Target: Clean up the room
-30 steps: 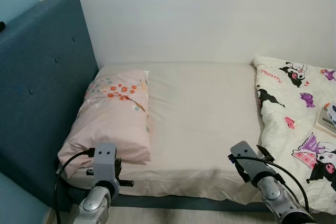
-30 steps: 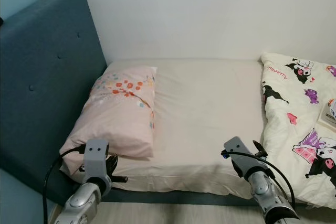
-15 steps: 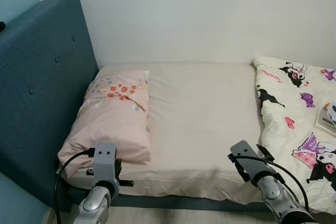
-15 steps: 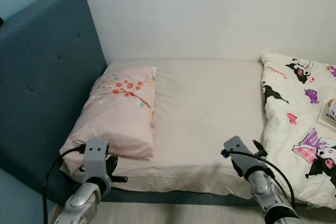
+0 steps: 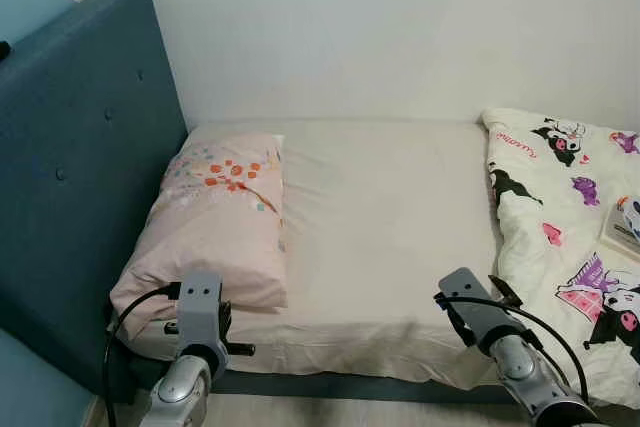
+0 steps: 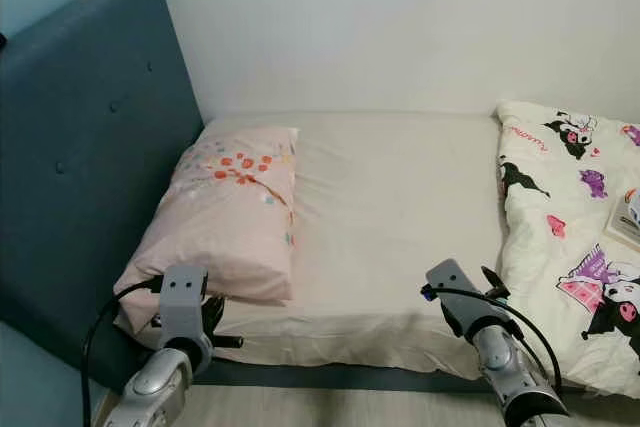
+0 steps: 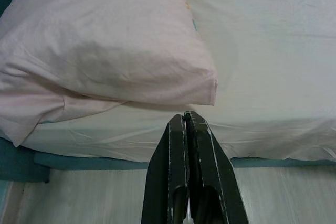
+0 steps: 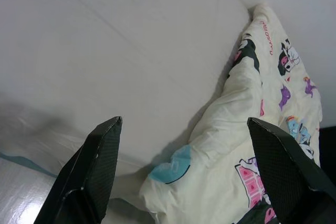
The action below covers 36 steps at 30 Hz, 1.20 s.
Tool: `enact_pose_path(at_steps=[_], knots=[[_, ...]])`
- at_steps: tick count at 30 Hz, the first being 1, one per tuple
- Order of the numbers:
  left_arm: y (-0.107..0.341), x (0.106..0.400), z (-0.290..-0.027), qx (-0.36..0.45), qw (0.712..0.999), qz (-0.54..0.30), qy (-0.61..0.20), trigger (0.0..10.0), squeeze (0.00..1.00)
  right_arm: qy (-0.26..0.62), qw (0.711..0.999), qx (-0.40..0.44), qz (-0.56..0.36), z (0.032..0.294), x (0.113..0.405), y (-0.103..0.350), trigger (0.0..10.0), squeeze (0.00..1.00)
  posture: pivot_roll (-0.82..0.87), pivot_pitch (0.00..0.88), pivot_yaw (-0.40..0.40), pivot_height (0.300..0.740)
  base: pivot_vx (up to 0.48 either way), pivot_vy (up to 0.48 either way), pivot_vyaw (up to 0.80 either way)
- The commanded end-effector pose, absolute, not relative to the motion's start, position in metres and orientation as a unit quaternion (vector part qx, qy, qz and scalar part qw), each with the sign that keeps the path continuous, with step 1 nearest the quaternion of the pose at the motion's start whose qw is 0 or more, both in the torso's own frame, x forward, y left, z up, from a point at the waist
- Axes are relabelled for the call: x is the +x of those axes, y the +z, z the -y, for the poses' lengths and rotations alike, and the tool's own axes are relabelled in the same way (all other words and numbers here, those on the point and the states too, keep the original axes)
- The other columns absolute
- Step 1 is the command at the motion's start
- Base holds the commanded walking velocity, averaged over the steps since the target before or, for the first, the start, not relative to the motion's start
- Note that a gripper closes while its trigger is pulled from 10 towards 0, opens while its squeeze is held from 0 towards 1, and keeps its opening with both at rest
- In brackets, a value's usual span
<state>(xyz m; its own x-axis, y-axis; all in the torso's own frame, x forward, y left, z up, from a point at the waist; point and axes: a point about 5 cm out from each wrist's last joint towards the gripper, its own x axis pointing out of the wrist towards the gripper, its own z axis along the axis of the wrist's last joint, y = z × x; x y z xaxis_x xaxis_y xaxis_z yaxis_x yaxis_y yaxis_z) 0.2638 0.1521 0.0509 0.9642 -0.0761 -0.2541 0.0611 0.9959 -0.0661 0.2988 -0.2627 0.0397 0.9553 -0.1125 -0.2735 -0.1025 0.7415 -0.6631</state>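
I stand at the side of the bed, and I judge that I am at the start of making it, with nothing yet taken hold of. Far to my left the blue headboard (image 5: 70,177) rises against the wall, and just beside it the pink pillow (image 5: 215,217) lies flat on the cream sheet (image 5: 385,217), its near corner reaching almost to the mattress edge. My left gripper (image 7: 188,129) hovers low in front of that edge, just below the pillow's corner and not touching it; its two black fingers (image 7: 177,156) are pressed together and hold nothing. The middle of the sheet lies bare and fairly smooth. To my right, my right gripper (image 8: 184,166) is held at the same low height, near the bunched edge of the cartoon-print duvet (image 5: 570,237), which is pushed toward the foot of the bed; the fingers (image 8: 89,166) are spread wide apart and empty. A small book-like item (image 5: 625,227) rests on the duvet at the far right. The next move, I think, calls for my right arm to reach forward and close on the duvet's edge, so that it can be drawn up toward the pillow. Both my forearms are bent and angled up toward the mattress.
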Motion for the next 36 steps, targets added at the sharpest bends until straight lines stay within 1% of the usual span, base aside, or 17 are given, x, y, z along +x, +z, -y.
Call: enact_pose_path(at_steps=[1,36], knots=[[0.0509,0.2630,-0.1526,-0.030,0.990,-0.131,-0.033,10.0,0.00,-0.003,0.920,-0.357,-0.163,0.2639,0.2963,0.0357,10.0,0.00,0.01,0.129,0.003,0.740,0.000,0.000,0.00],[0.0510,0.2627,-0.1529,-0.031,0.990,-0.132,-0.030,10.0,0.00,-0.003,0.920,-0.357,-0.161,0.2678,0.2915,0.0342,10.0,0.00,0.01,0.137,0.002,0.740,0.000,0.000,0.00]])
